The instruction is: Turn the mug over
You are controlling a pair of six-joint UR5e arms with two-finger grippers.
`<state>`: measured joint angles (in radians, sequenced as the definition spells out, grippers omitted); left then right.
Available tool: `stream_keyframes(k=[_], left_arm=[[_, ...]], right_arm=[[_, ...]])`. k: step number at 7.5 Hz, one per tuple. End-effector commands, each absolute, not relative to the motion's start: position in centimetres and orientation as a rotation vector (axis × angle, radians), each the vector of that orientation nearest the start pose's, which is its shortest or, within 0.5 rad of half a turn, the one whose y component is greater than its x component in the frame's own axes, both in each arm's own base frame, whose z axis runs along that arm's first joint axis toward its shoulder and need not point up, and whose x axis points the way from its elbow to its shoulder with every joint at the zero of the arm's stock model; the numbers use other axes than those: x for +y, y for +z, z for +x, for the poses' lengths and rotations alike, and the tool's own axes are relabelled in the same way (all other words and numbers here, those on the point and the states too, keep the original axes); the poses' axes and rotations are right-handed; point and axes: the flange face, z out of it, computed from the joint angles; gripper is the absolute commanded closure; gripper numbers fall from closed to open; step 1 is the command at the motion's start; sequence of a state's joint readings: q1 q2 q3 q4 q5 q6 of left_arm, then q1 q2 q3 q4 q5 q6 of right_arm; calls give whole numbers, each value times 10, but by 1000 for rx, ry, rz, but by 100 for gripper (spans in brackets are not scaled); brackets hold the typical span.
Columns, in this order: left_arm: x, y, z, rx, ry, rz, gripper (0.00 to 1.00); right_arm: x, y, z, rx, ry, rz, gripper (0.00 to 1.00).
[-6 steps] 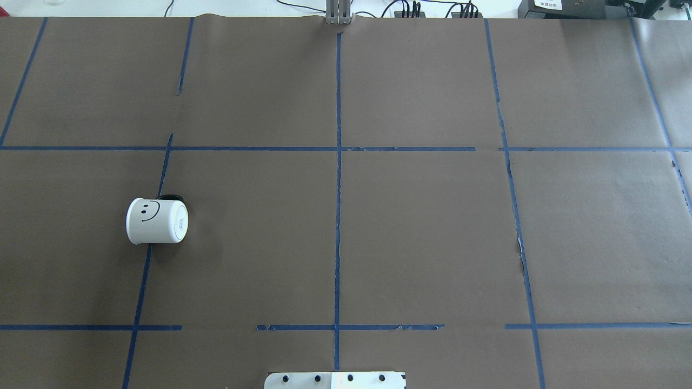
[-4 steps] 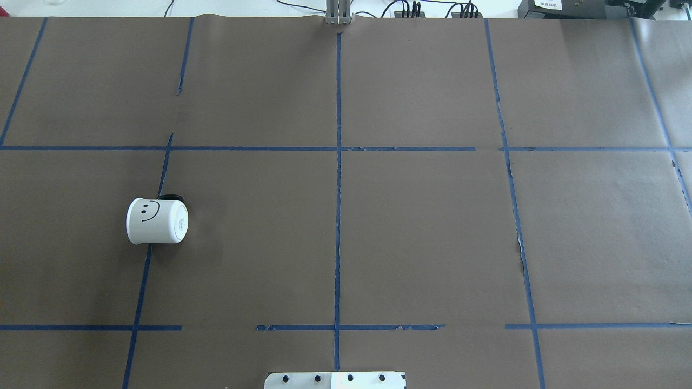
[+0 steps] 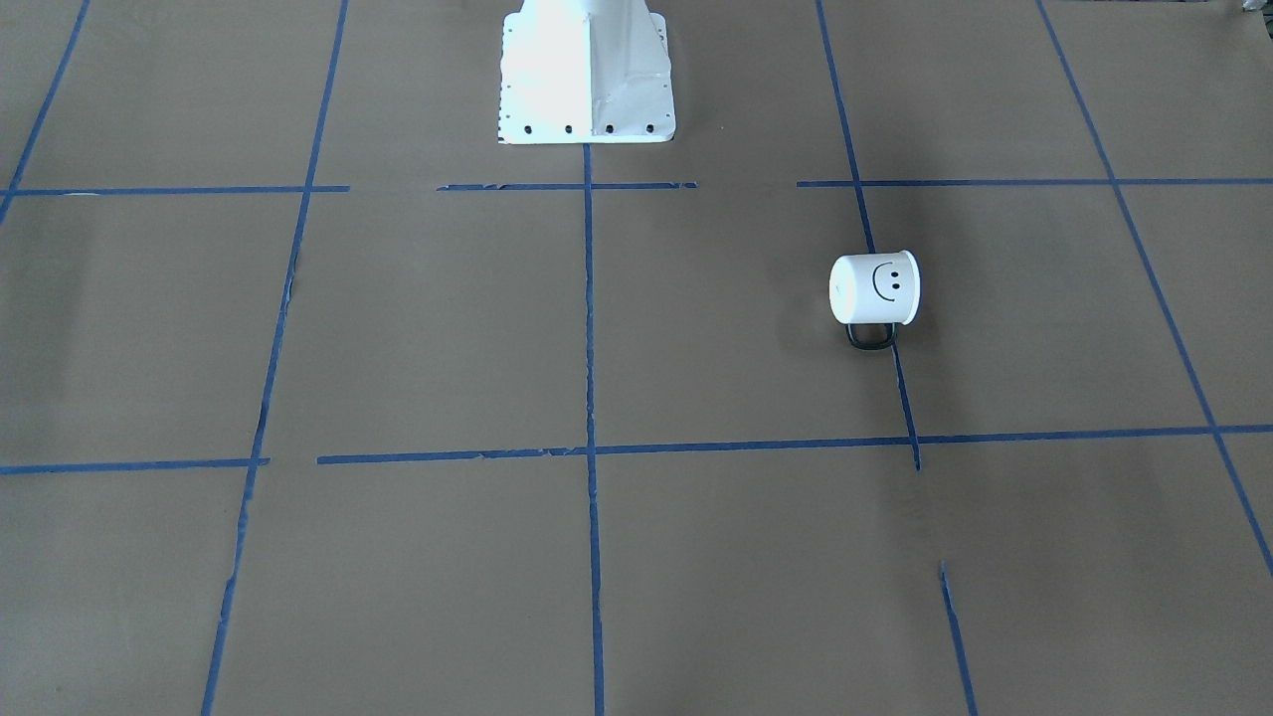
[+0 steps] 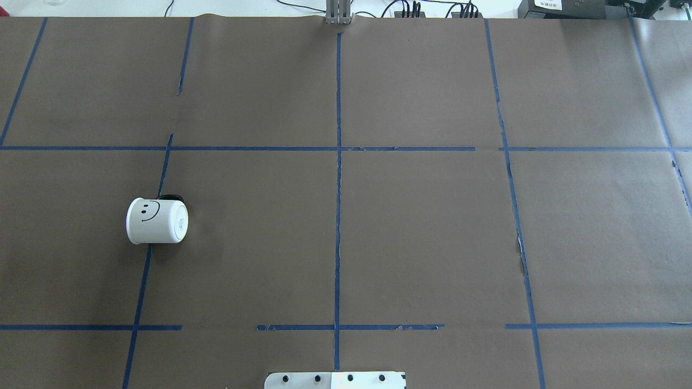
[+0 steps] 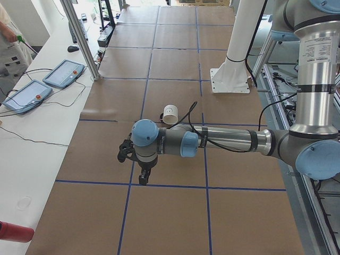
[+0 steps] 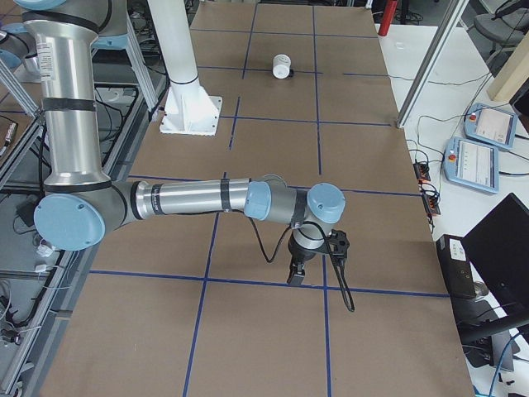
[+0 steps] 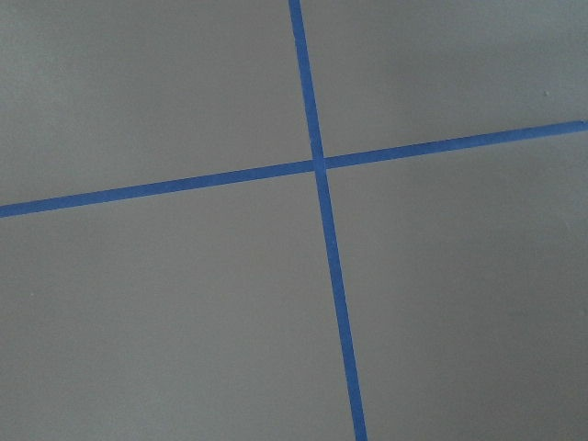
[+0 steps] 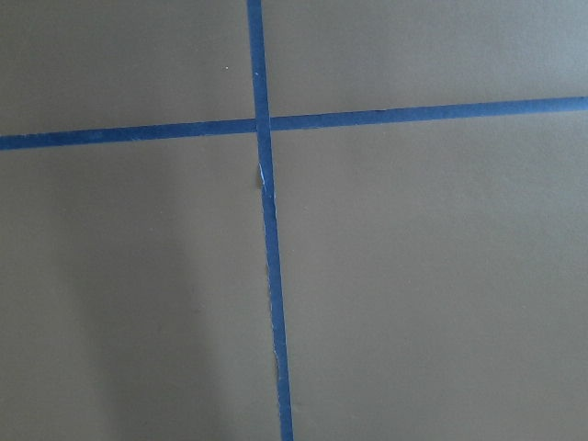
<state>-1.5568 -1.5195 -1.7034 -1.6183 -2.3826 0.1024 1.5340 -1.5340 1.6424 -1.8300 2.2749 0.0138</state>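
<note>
The small white enamel-style cylindrical mug (image 4: pixel 157 220) with a black smiley face and a dark loop handle lies on its side on the brown paper-covered desk (image 4: pixel 421 232). It is in the left half, across a blue tape line (image 4: pixel 141 286), handle toward the far side. The left hand (image 5: pixel 143 178) and right hand (image 6: pixel 295 274) hang over tape crossings, well apart from it — both wide open.
</note>
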Motion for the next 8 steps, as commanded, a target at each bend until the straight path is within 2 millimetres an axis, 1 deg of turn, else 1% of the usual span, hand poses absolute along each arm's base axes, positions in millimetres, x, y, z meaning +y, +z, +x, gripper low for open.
stream_keyframes(k=[1, 2, 3, 4, 5, 6, 7, 8], left_arm=[[-493, 574, 20, 835, 177, 132, 0], [-494, 549, 70, 873, 120, 139, 0], [-484, 532, 122, 937, 18, 110, 0], [-469, 525, 155, 967, -46, 143, 0], [-446, 520, 180, 1036, -84, 172, 0], [-430, 502, 199, 1151, -112, 182, 0], [-415, 490, 215, 1261, -137, 178, 0], [-405, 483, 237, 1302, -210, 206, 0]], right_arm=[[-495, 635, 51, -699, 31, -162, 0], [-494, 635, 51, -699, 31, -163, 0], [-495, 635, 51, -699, 31, -162, 0], [-495, 635, 51, -699, 31, -162, 0], [-495, 635, 51, -699, 31, -162, 0], [-494, 635, 51, -699, 31, -163, 0], [-495, 635, 51, -699, 31, -162, 0], [-495, 635, 51, -699, 31, -162, 0]])
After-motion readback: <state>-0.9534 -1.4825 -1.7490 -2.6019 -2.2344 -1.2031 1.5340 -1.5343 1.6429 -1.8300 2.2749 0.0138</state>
